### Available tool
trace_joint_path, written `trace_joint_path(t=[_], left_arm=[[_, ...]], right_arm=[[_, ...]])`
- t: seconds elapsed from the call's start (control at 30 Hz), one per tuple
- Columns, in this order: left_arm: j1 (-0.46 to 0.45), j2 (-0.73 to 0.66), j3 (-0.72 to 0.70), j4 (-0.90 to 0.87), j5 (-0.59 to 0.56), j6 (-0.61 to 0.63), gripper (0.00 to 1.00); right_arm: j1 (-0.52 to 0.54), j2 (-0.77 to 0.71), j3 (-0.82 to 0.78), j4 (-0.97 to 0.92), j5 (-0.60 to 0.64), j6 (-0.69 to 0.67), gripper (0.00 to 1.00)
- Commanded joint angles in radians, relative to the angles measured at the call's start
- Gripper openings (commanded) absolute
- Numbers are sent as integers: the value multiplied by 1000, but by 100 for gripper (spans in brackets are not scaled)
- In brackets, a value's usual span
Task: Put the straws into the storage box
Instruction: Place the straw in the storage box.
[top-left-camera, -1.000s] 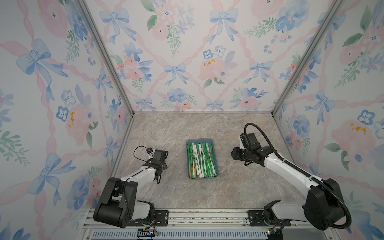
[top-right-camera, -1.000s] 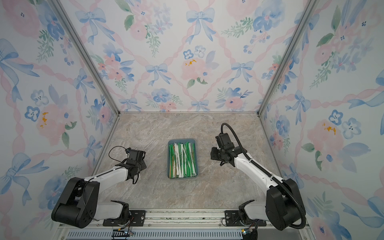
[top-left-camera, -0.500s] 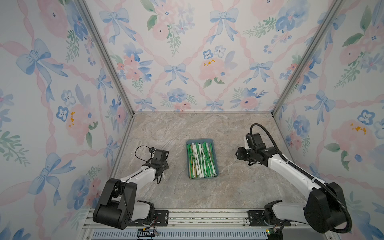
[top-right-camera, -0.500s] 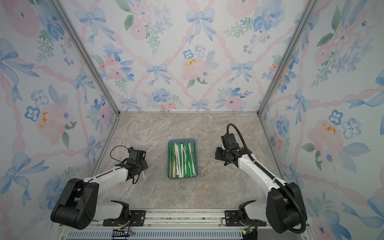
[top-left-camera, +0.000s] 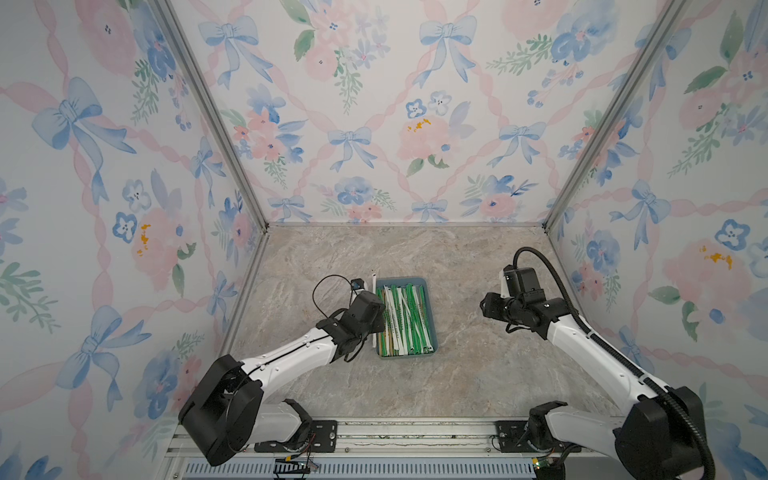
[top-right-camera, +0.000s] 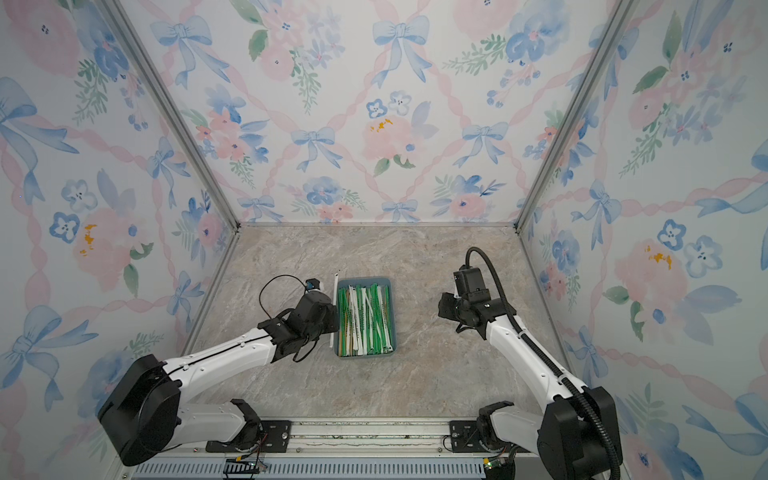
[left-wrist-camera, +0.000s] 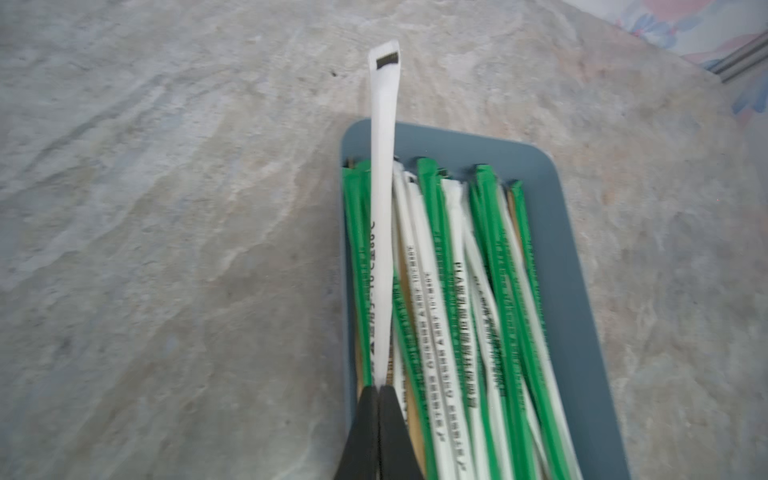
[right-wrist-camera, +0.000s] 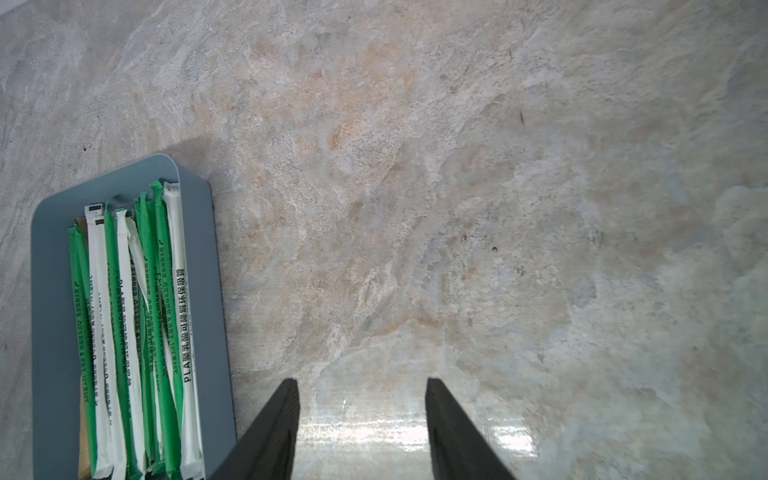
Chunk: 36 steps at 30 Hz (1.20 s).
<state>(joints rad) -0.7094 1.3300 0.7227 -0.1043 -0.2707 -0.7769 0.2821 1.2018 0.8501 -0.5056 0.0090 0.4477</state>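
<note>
**A:** Progress?
**B:** L gripper (left-wrist-camera: 379, 388) pinches one white straw (left-wrist-camera: 382, 208) at L rim of the storage box (left-wrist-camera: 559, 232). Other straws (left-wrist-camera: 461, 291) lie inside; none loose on table (left-wrist-camera: 166, 249) that I see. Last drop left, I'd guess.
**A:** Heading?
**B:** Long axis parallel w/ box length, tip past far rim. R gripper (right-wrist-camera: 361, 380) half-open, empty, off to R.

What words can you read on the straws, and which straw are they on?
"PLA聚乳酸可降解环保吸管": along the white straw lying next to the box wall.
Print on the green straws: too small to read.
Print on the held straw in the left gripper: too blurred to read.
</note>
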Motion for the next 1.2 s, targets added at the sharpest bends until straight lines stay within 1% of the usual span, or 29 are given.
trace_joint_path(t=[0.0, 0.07, 0.2, 0.27, 0.37, 0.43, 0.47, 0.53, 0.63, 0.7, 0.77, 0.87, 0.93, 0.97, 1.0, 1.07, 1.17], left_arm=[[-24, 64, 31, 5, 12, -35, 0], [-35, 99, 42, 19, 31, -32, 0], [-41, 135, 55, 19, 26, -35, 1], [-41, 139, 55, 18, 18, -33, 5], [-44, 133, 49, 17, 0, -27, 19], [-45, 127, 43, 15, -14, -28, 35], [-47, 122, 39, 15, -24, -30, 40], [-48, 114, 32, 14, -37, -29, 47], [-50, 94, 25, 13, -59, -22, 59], [-52, 76, 18, 14, -81, -7, 68], [-57, 45, 5, 13, -111, 16, 78], [-59, -9, -21, 12, -156, 53, 88], [-59, -38, -32, 12, -191, 78, 96], [-59, -49, -32, 12, -213, 94, 98], [-60, -56, -61, 10, -234, 108, 98], [-64, -79, -75, 12, -273, 137, 98], [-68, -105, -88, 11, -341, 172, 98]], right_arm=[[-6, -16, -21, -14, 13, -9, 52], [-6, -15, -23, -16, 12, -12, 52], [-6, -20, -23, -21, 14, -17, 52], [-7, -22, -20, -25, 17, -21, 52], [-11, -27, -13, -34, 28, -31, 52], [-12, -31, -11, -34, 45, -40, 52], [-13, -37, -10, -31, 54, -50, 52], [-15, -57, -13, -18, 78, -70, 54], [-16, -110, -37, 33, 146, -118, 60], [-17, -166, -81, 104, 221, -164, 64], [-23, -237, -149, 217, 293, -221, 69], [-37, -326, -262, 382, 379, -287, 78], [-56, -363, -339, 503, 410, -333, 83], [-69, -371, -382, 567, 425, -354, 85], [-83, -373, -414, 619, 428, -371, 86], [-119, -365, -475, 732, 427, -390, 88], [-149, -305, -531, 878, 404, -386, 89]])
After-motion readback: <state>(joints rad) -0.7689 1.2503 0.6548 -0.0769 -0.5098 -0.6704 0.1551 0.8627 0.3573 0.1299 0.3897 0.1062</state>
